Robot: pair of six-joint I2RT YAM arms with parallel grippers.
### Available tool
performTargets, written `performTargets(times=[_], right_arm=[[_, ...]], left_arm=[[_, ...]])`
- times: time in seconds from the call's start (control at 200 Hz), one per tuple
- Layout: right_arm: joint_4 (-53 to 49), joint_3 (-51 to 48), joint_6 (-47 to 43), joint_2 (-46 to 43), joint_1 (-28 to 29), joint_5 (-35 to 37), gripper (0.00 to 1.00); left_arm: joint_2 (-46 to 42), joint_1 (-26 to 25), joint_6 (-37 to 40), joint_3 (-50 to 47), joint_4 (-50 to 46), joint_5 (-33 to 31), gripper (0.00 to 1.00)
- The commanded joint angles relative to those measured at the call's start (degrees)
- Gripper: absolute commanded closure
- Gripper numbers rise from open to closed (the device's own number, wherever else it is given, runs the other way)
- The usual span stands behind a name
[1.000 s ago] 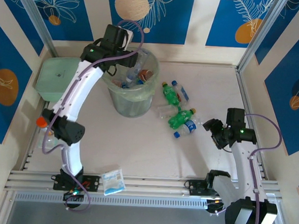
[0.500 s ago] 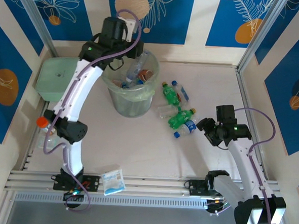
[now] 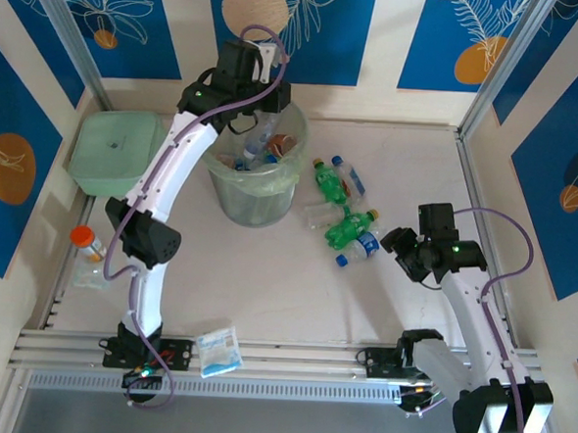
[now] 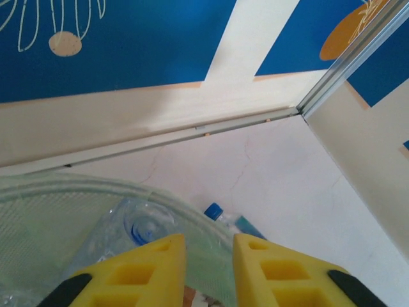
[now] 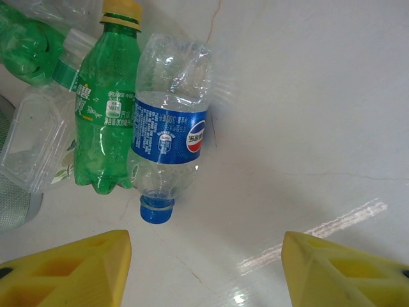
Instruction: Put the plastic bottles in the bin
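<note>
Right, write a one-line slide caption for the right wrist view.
Open right gripper faces a clear blue-labelled bottle lying beside a green bottle on the white table.

Your left end effector [image 4: 209, 252] covers part of the bin [image 4: 96, 184], and the view's edge cuts off its near side. Just beyond the bin, your gripper hides part of a blue-capped bottle [image 4: 215, 210].

Square pale-green lidded plastic box [image 3: 114, 150] at the far-left corner of the cream table [image 3: 265, 284], lid on. Flat blue-and-white sachet [image 3: 218, 351] at the table's near edge, left of middle, overlapping the silver aluminium rail [image 3: 300, 359]. Blue wall panels with white leaf drawings [image 3: 319, 42] behind the far edge.
</note>
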Motion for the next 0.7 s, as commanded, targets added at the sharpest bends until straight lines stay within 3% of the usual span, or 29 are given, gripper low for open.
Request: performTargets(times=[0.0, 0.34, 0.695], right_arm=[[0.37, -0.75, -0.74, -0.19, 0.32, 0.0, 0.36], [-1.03, 0.83, -1.63, -1.31, 0.19, 0.77, 0.36], [-1.72, 1.5, -1.6, -0.92, 0.12, 1.39, 0.36]], left_arm=[[2.38, 0.83, -1.46, 2.82, 1.85, 1.21, 0.78], [5.57, 1.58, -1.21, 2.62, -2.03, -0.62, 0.82], [1.19, 1.58, -1.82, -6.4, 0.01, -1.12, 0.84]])
